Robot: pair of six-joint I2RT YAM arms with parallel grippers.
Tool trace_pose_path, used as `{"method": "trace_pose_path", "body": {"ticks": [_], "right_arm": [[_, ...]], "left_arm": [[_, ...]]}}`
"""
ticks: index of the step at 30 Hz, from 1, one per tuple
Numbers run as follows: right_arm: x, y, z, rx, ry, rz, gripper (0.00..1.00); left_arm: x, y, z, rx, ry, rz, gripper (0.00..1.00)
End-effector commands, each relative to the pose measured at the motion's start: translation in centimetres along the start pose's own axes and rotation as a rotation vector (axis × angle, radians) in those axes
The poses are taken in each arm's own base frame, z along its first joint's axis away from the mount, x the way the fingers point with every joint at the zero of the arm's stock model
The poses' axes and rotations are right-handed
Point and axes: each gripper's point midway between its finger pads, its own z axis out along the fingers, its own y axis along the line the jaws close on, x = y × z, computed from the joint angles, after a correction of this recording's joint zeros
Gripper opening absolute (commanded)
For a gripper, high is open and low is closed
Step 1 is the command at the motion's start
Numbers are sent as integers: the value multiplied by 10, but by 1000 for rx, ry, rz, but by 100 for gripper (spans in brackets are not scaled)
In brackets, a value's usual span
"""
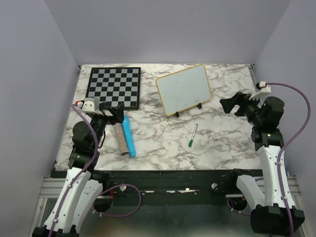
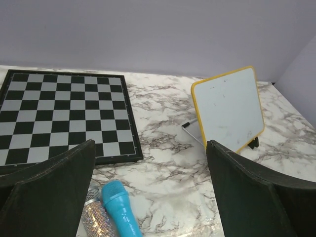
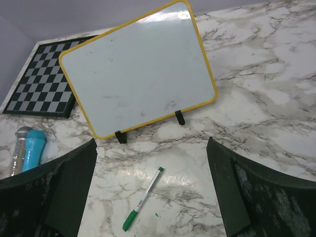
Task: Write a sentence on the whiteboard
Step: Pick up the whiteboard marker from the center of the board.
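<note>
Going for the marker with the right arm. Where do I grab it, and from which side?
Take the marker at mid-barrel, clear of its green cap, coming straight down with the open right gripper, jaws turned across its length. It lies flat on the table, nothing touching it, so its long sides are free.
</note>
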Motion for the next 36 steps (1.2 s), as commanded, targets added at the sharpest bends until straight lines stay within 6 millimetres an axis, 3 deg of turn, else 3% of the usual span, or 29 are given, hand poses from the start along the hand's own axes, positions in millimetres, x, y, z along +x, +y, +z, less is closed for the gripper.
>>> {"method": "trace_pose_path", "body": {"ticks": [1,7,11,12,15,16,17,19,20,22,23,25,26,27,28,29,31,32,34,36], "right_arm": [[5,1,2,-29,-3,-29,100],[17,14,-1,-148,11,-189,100],[40,37,-8,-360,48,-365,100],[45,40,-10,-392,57,-386,100],[54,39,-12,-411,85,-413,100],[58,40,-14,-420,102,-418,100],[57,38,-13,-417,102,-436,100],[56,36,-13,-404,101,-443,100],[55,34,-12,-393,101,-449,100],[55,32,-12,-378,105,-452,100],[55,31,-11,-374,103,-456,100],[56,31,-12,-375,108,-454,100],[56,32,-12,-378,106,-454,100],[56,32,-13,-380,105,-455,100],[56,32,-13,-380,104,-455,100],[55,32,-13,-375,103,-456,100],[55,31,-13,-372,102,-456,100],[56,31,-13,-367,104,-454,100],[56,30,-13,-364,104,-454,100],[56,30,-12,-364,105,-451,100]], "left_arm": [[-7,-30,0,151,-4,-39,99],[-10,-58,3,253,70,-210,99],[30,-85,2,337,291,-327,99],[39,-100,-2,364,322,-331,99],[69,-113,-7,305,419,-299,99],[80,-136,-19,352,471,-277,99],[101,-140,-22,330,549,-262,99],[118,-167,-33,349,610,-227,99],[141,-174,-36,331,681,-188,99],[150,-188,-33,304,705,-153,99],[173,-200,-40,310,769,-106,98],[180,-220,-35,324,795,-88,93],[205,-227,-37,314,856,-43,91],[214,-231,-36,306,882,-21,89],[210,-244,-27,317,877,-15,83],[237,-240,-27,280,941,43,81],[241,-258,-19,296,949,60,71],[259,-258,-18,287,981,94,68],[262,-267,-9,287,979,105,61],[281,-267,-8,274,1018,138,56]]}}
